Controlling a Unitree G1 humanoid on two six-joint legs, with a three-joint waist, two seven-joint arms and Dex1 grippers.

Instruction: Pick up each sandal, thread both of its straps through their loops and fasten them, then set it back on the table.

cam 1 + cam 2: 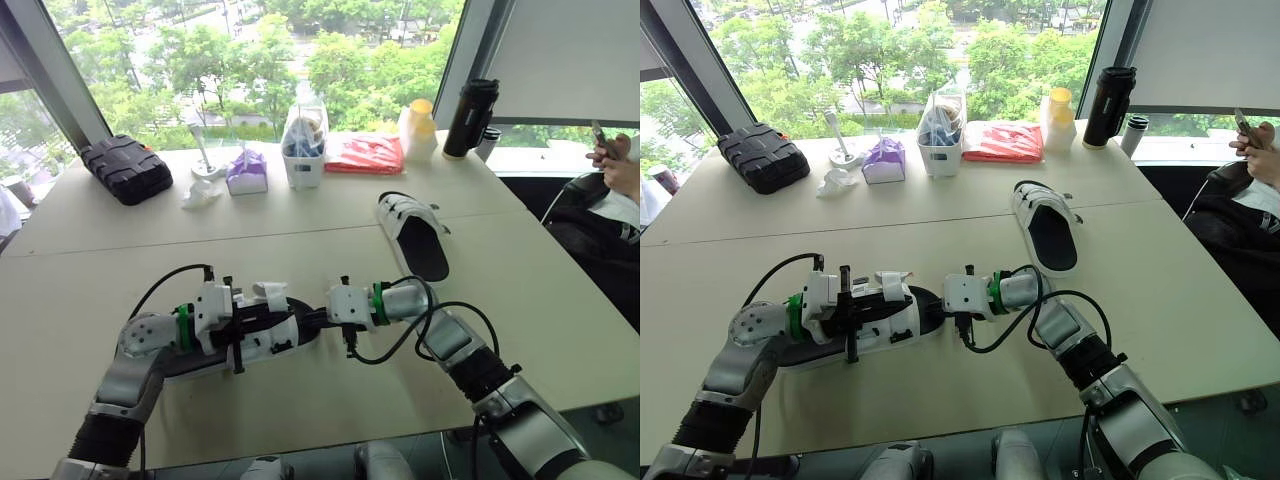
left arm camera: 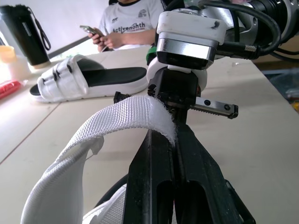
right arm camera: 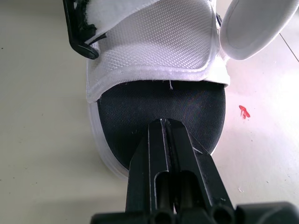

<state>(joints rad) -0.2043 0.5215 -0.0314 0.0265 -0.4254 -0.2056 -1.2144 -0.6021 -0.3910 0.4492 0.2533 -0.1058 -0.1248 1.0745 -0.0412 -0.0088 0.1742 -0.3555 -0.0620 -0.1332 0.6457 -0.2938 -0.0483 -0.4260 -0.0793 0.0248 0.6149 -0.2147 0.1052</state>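
**Two sandals, one being strapped**

Near sandal lay on desk between both arms. Left claw pinched its strap shut, raised, likely for threading. Right claw, closed, pressed the footbed, apparently steadying. Far sandal lay well apart.

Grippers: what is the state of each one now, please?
Left gripper: shut on the strap.
Right gripper: shut, holding nothing, tips over the sandal.
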